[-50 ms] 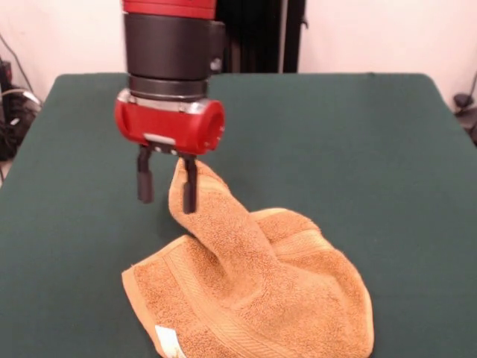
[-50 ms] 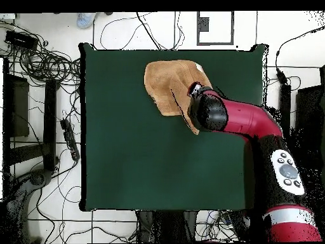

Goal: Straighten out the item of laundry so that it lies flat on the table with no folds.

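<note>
Front view: we see the gripper (image 1: 165, 185) with fingers spread, one finger in front of the towel's (image 1: 253, 291) far corner; towel rumpled near a table (image 1: 358, 149) edge.

My gripper (image 1: 167, 184) hangs over the table (image 1: 358, 149), left of centre in the front view. The towel (image 1: 261, 298) lies on the table below and to the right of it, near the front edge. One towel corner lies on the table behind my finger on the right in the front view. The tag (image 1: 168, 340) sits at the towel's front left edge. From overhead, my arm (image 2: 247, 121) crosses the towel's side.
</note>
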Available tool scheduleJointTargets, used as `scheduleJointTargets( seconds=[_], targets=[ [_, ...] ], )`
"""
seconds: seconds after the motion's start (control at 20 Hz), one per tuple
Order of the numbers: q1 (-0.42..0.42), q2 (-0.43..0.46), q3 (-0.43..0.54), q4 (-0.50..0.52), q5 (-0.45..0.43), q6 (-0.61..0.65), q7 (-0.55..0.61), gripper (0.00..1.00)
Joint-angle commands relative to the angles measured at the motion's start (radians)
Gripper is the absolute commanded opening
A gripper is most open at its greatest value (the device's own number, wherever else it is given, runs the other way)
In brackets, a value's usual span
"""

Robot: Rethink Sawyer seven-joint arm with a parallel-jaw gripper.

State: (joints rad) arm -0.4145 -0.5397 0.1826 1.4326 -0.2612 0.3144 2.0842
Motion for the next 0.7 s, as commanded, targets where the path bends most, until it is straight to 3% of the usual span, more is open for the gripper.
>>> scheduleJointTargets(
  seconds=[0.05, 0.7],
  targets=[
    [0.078, 0.003, 0.053, 0.125, 0.024, -0.015, 0.121, 1.0],
    [0.086, 0.023, 0.069, 0.142, 0.053, -0.027, 0.129, 1.0]
  ],
)
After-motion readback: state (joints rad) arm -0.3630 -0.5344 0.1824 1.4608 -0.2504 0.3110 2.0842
